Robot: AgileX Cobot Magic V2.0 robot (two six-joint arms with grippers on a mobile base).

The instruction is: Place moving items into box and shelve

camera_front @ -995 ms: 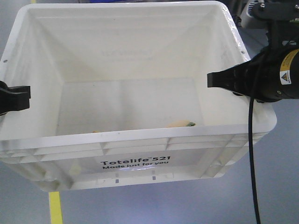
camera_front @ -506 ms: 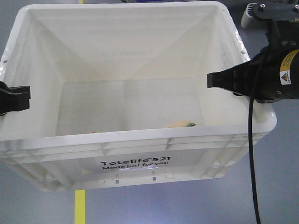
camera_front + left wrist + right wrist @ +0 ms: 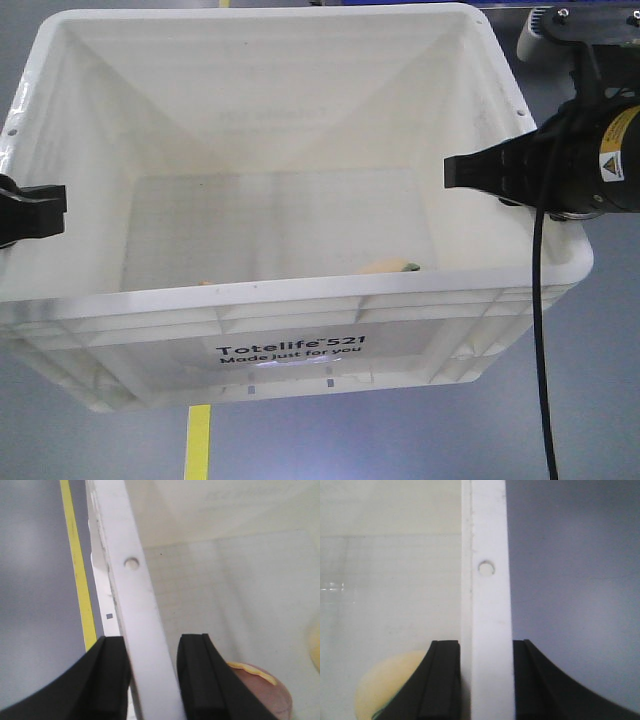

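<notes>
The white box (image 3: 300,292), printed "Totelife 521", hangs above the floor between my two grippers. My left gripper (image 3: 32,210) is shut on its left rim (image 3: 142,605), one finger outside and one inside the wall. On the right rim (image 3: 487,595) my right gripper (image 3: 482,172) is shut the same way. Inside, the pale yellow-tan moving item (image 3: 390,685) with a green edge lies near the right wall and peeks over the front rim (image 3: 388,266). The greyish-pink moving item (image 3: 262,692) lies near the left wall, partly hidden by my left gripper (image 3: 152,645). The right gripper (image 3: 485,645) covers part of the yellow one.
Grey floor lies under the box, with a yellow tape line (image 3: 200,440) below its front and beside the left wall (image 3: 77,575). A black cable (image 3: 540,350) hangs from the right arm. A blue object (image 3: 535,38) shows at the top right.
The yellow floor line under the box has slid to the right and the background at the top has shifted. The box stays fixed between both grippers.
</notes>
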